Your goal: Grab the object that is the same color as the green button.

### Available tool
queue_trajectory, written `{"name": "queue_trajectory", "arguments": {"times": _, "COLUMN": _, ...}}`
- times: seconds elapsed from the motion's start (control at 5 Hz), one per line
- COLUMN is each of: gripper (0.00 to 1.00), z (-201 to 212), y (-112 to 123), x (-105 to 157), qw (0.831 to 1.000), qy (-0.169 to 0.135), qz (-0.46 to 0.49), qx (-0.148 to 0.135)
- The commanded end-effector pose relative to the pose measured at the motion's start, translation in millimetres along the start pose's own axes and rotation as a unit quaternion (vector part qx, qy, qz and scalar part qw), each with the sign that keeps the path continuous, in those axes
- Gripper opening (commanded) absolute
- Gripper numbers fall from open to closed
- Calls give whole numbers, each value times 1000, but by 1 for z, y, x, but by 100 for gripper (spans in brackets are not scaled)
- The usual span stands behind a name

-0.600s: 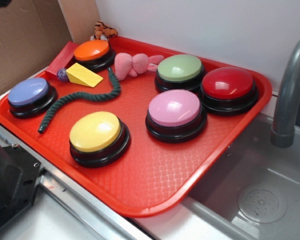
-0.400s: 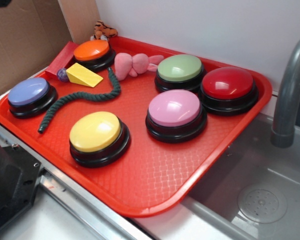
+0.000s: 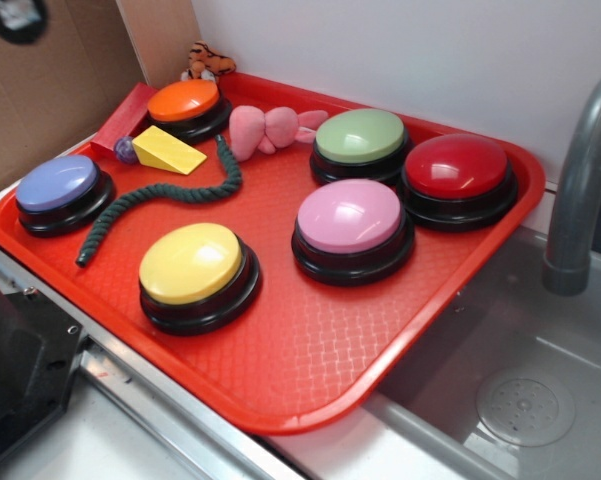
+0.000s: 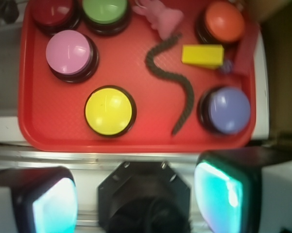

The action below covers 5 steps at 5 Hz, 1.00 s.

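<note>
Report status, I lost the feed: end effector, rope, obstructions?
End effector open, empty, high above tray. Rope untouched between wedge and yellow button. Nothing covering it.

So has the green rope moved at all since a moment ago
No. The green rope lies in the same curve as before, one end by the pink plush, the other below the purple button.

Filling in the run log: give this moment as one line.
phase: approach | hand: open, empty, high above tray | target: green rope, untouched, between purple button and yellow wedge | green button: far side
</note>
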State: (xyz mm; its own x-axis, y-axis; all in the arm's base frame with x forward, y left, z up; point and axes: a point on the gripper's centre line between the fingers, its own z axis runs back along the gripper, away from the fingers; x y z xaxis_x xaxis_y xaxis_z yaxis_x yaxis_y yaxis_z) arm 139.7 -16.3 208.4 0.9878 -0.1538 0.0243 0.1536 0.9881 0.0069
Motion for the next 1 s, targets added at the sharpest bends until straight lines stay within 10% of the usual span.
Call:
{"name": "queue_trajectory", "arguments": {"times": 0.0, "gripper": 100, "z": -71, "y": 31, "x": 42, "qw": 986, "qy": -6, "qz": -168, "qx": -9}}
{"name": "queue_trajectory", "arguments": {"times": 0.8, "gripper": 100, "z": -169, "y": 62, "x": 84, "qw": 978, "qy": -22, "qz": -205, "qx": -15}}
